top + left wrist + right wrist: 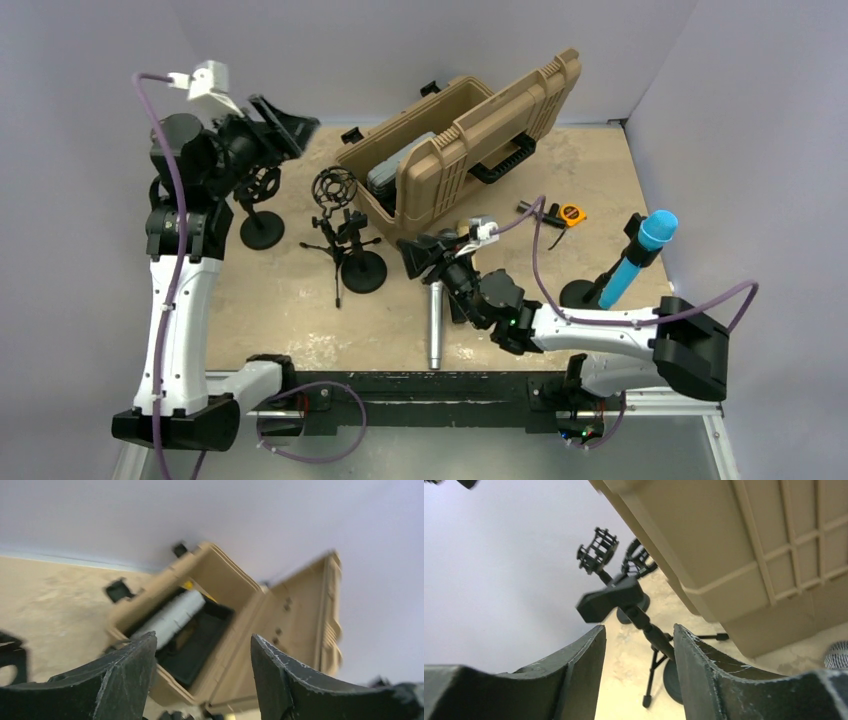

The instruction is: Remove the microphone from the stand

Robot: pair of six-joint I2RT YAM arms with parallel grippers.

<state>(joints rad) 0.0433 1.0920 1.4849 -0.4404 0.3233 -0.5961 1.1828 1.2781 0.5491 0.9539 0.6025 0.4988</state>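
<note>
A blue microphone (642, 250) stands tilted in its clip on a black round-base stand (580, 293) at the right of the table. A silver microphone (436, 325) lies flat on the table at the front middle; its mesh head shows at the right edge of the right wrist view (837, 655). My right gripper (412, 252) (639, 627) is open and empty, well above the table just beyond the silver microphone. It faces an empty round-base stand with a clip (611, 600). My left gripper (295, 125) (202, 637) is open and empty, raised high at the back left.
An open tan case (470, 150) (295, 615) (744, 545) stands at the back middle. Two empty stands with shock mounts (335, 190) (262, 200) and a round base (363, 270) stand left of it. A yellow tape measure (572, 213) lies right of the case.
</note>
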